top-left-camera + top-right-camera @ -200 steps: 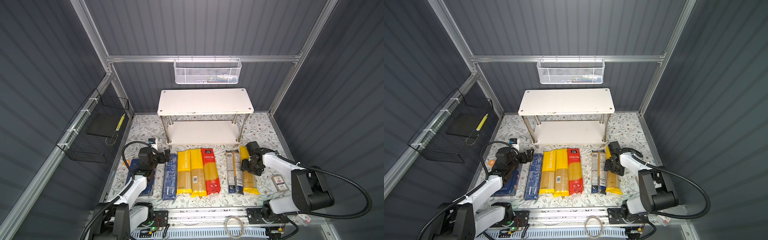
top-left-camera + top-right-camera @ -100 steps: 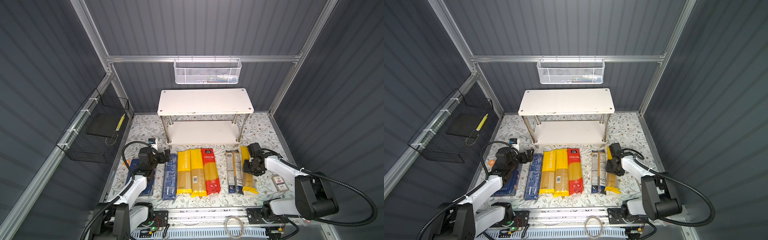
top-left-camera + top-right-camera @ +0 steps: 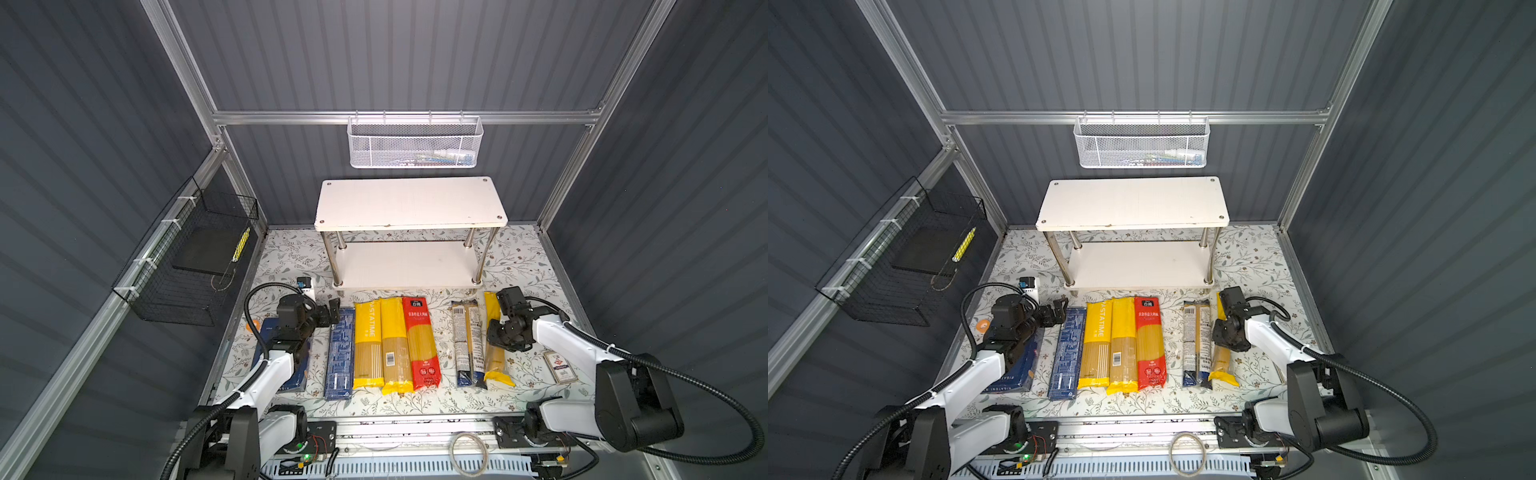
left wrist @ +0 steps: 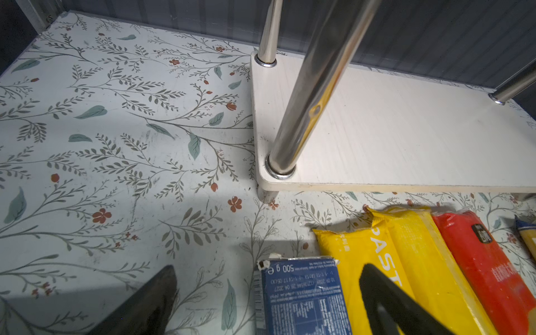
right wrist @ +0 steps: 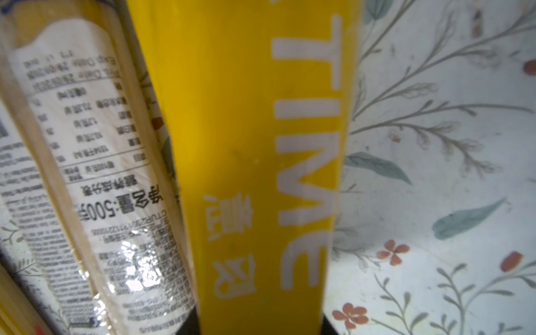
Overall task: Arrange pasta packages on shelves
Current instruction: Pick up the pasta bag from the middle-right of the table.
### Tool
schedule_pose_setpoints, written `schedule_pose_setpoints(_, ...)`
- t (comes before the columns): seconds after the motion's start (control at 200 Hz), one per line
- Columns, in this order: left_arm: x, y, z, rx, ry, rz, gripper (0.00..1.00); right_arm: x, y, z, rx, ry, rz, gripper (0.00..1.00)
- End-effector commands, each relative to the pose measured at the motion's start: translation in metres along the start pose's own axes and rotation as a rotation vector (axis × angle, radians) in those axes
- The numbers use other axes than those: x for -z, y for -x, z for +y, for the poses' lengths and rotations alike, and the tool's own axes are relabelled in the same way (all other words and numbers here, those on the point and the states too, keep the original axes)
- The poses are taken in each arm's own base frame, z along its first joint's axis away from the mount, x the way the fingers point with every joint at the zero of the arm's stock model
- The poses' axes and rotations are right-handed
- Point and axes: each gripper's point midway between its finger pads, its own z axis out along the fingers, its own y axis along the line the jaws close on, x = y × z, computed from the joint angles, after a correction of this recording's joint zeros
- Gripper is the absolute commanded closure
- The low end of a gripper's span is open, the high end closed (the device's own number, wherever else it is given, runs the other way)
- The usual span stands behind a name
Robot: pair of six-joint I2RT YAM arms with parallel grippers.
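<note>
Around the yellow bag (image 5: 255, 145), right fingers (image 5: 190, 326) are mostly cut off.

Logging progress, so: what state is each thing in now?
White two-tier chrome-legged shelf rack: upright, both boards bare.
Rightmost yellow plastic spaghetti bag: lying on floral mat, gripped.
Six other pasta packages: flat on mat.
Left gripper: jaws open, empty.
Right gripper: jaws shut on that bag.
</note>
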Motion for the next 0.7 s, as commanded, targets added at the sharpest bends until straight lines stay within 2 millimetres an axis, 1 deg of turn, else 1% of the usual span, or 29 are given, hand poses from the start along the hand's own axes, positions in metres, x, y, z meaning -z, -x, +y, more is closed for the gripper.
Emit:
schedule_pose_setpoints(0.0,0.001,0.011,-0.004,-0.026,-0.01,-0.014,0.01,0.011,0.0,-0.001,0.001,0.006,-0.012,0.85)
schedule_pose_setpoints(0.14,0.001,0.011,-0.004,-0.029,-0.008,-0.013,0.01,0.018,0.003,-0.003,-0.005,0.013,-0.037,0.9)
schedule_pose_setpoints(0.225,0.001,0.01,-0.003,-0.027,-0.007,-0.011,0.01,0.024,0.005,-0.002,-0.006,0.021,-0.048,0.91)
schedule_pose_setpoints(0.345,0.0,0.01,-0.003,-0.028,-0.007,-0.005,0.01,0.038,0.01,0.0,-0.008,0.046,-0.091,0.93)
schedule_pose_setpoints(0.46,-0.001,0.01,-0.003,-0.027,-0.005,-0.002,0.01,0.048,0.015,0.001,-0.016,0.065,-0.11,0.97)
schedule_pose_setpoints(0.48,-0.002,0.01,-0.003,-0.027,-0.005,-0.001,0.01,0.056,0.017,0.003,-0.015,0.08,-0.137,0.97)
schedule_pose_setpoints(0.59,-0.002,0.011,-0.003,-0.028,-0.006,-0.002,0.01,0.068,0.02,0.003,-0.014,0.102,-0.168,1.0)
schedule_pose_setpoints(0.695,-0.003,0.01,-0.003,-0.028,-0.006,0.004,0.01,0.08,0.024,0.004,-0.018,0.124,-0.195,1.0)
